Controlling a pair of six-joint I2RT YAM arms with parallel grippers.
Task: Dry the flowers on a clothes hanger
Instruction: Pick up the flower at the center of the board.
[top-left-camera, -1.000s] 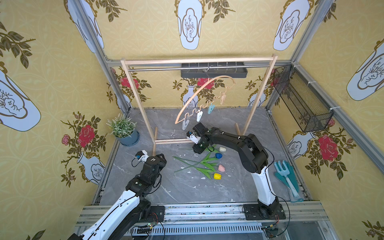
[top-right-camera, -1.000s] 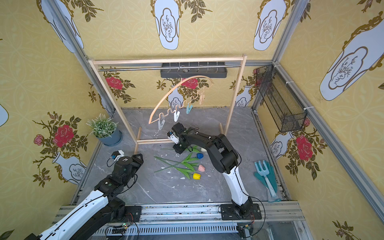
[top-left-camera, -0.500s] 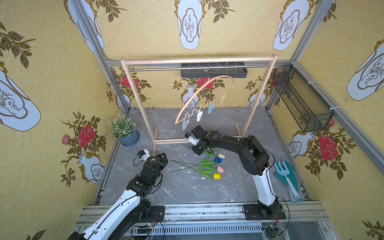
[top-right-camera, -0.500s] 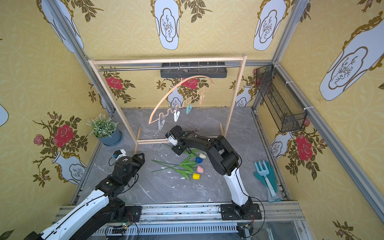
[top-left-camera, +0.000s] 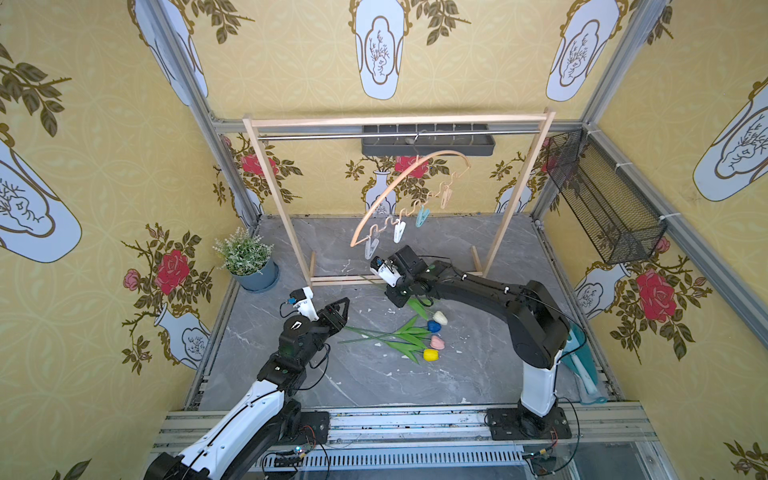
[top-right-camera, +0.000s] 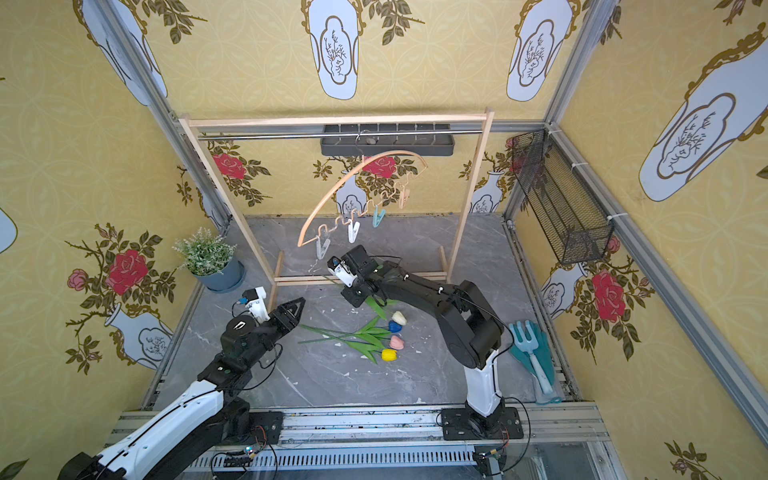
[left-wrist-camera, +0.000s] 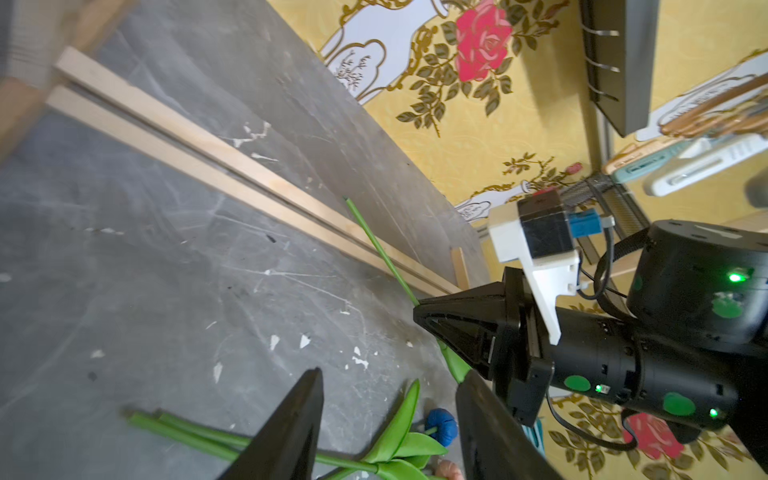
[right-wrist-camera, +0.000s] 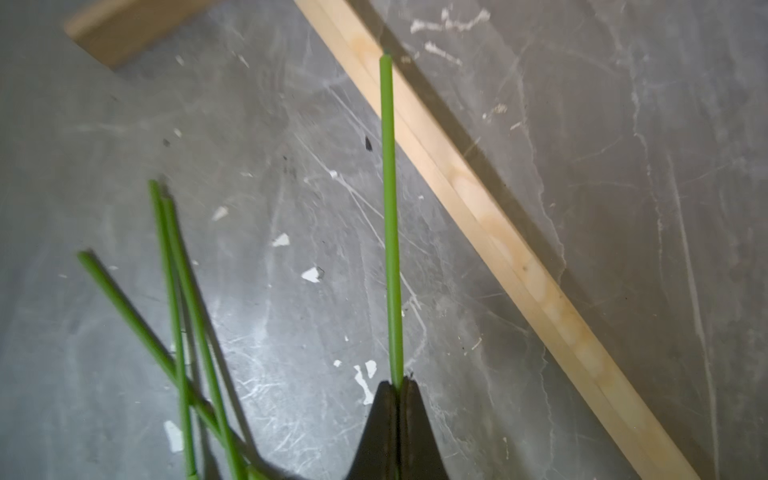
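Grey floor (right-wrist-camera: 623, 124) — right end effector (right-wrist-camera: 398, 384) clamps stem (right-wrist-camera: 390, 216), grip seemingly hidden overhead.

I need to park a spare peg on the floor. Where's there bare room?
Bare floor lies between the flowers and the front rail, and behind the rack's base bar up to the back wall. Crowded: the middle, where the flowers lie with the left pincer open beside them and the right pincer shut on one stem.

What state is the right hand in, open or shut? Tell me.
Shut. The right hand pinches one green flower stem, with its fingers pressed together in the right wrist view.
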